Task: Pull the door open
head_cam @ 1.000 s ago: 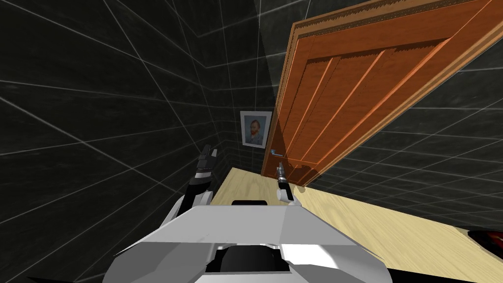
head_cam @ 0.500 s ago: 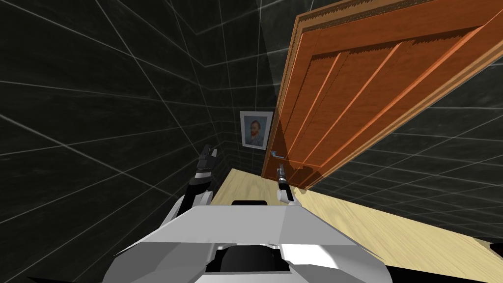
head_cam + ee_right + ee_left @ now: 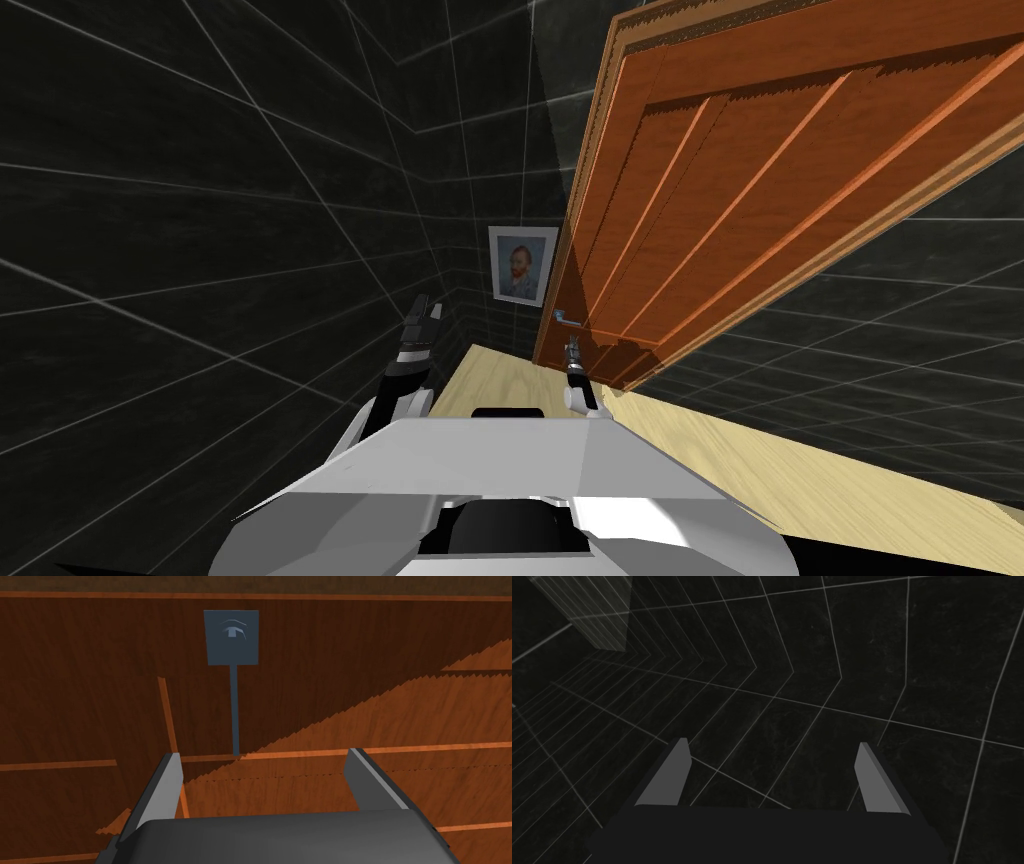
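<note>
Door handle [image 3: 234,711] lies just beyond right gripper [image 3: 262,752].

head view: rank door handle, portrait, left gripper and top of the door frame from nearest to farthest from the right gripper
1. The door handle: just ahead of the right gripper.
2. The portrait, up and to the left, and the left gripper, raised at my left side: too close to call.
3. The top of the door frame: high above, farthest.
</note>
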Available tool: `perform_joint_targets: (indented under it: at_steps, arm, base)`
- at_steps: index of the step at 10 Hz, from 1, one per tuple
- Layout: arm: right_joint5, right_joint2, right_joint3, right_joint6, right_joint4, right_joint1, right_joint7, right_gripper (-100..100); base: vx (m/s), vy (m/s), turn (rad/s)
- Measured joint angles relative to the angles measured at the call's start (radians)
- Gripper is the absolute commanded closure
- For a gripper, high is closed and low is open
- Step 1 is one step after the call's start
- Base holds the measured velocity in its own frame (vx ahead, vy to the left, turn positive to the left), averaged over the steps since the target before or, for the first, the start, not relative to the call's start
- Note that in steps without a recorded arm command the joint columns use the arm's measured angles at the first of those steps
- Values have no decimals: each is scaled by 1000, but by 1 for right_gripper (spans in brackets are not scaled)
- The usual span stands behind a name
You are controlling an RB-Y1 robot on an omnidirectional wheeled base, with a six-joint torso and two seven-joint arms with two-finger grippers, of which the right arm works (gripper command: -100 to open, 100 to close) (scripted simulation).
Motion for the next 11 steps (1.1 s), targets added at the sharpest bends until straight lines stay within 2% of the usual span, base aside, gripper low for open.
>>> perform_joint_targets:
  at_steps: [1,2,3,4,5,6,7,8,9,10,11]
  arm:
    - [-5,-2,-1,-8,30,-12,-2,-100]
    - [-10,-3,-2,-5,38,-13,-1,-100]
    - [-11,-4,-3,-3,38,-13,0,-100]
    - [-15,-11,-9,3,22,2,-2,-100]
    - [-20,-28,-13,-9,48,2,-17,-100]
    - [-27,-40,-21,2,6,35,-24,-100]
    - [-29,-47,-23,1,15,36,-31,-100]
    - [-28,-52,-21,-13,37,29,-40,-100]
    - [-31,-71,-22,-39,79,26,-61,-100]
    - [-36,-87,-28,-49,84,36,-78,-100]
    - [-42,-98,-34,-43,62,56,-86,-100]
  base:
    - [101,-24,31]
    - [46,-13,8]
    - [109,22,110]
    - [210,25,130]
    - [207,20,127]
    - [152,7,33]
    - [65,-3,-10]
    - [101,-14,133]
    - [177,-18,166]
    - [214,-13,120]
    - [217,-41,88]
